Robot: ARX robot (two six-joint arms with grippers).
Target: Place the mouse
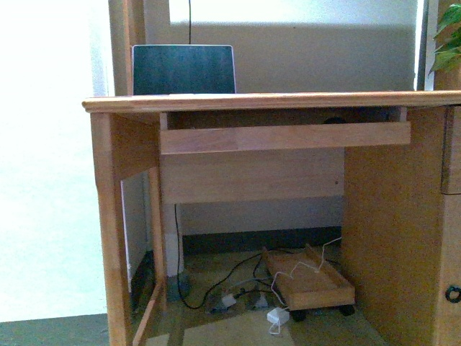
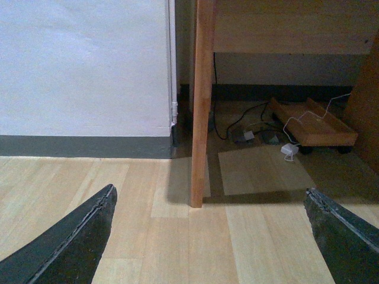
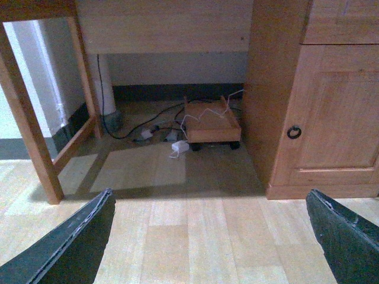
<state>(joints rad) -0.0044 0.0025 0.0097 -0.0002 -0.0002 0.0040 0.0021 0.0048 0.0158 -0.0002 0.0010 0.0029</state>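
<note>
Ahead of the robot stands a wooden counter (image 1: 274, 101), its top edge running from a little in from the left to the right edge of the front view. Directly under the top hangs a pull-out shelf (image 1: 284, 137), with its front board level. A cabinet door (image 3: 337, 112) with a dark ring pull (image 3: 294, 132) closes the right side of the counter. A plain leg (image 2: 201, 100) carries the left side and reaches down to the light wood floor.

On the far left part of the counter top, a laptop (image 1: 184, 70) stands open with its dark screen facing the robot. At the far right edge, green plant leaves (image 1: 448, 36) enter the front view.

On the floor under the counter, toward the right, sits a low wooden wheeled stand (image 1: 310, 285). White and black cables (image 1: 238, 277) lie to its left and across it. A small white adapter (image 1: 278, 316) lies just in front of the stand.

Left hand (image 2: 208, 192): open. Its two dark fingers (image 2: 77, 242) are spread wide and hang above the floor, near the left leg.

Right hand (image 3: 210, 193): open. Its fingers (image 3: 343, 231) are spread equally wide above the floor, in front of the opening under the counter.

Mouse (image 1: 334, 120): a small dark domed shape in the slot between the counter top and the shelf front, toward the right. It appears to rest on the shelf, well apart from both hands. It is too small and shadowed to show further detail.
</note>
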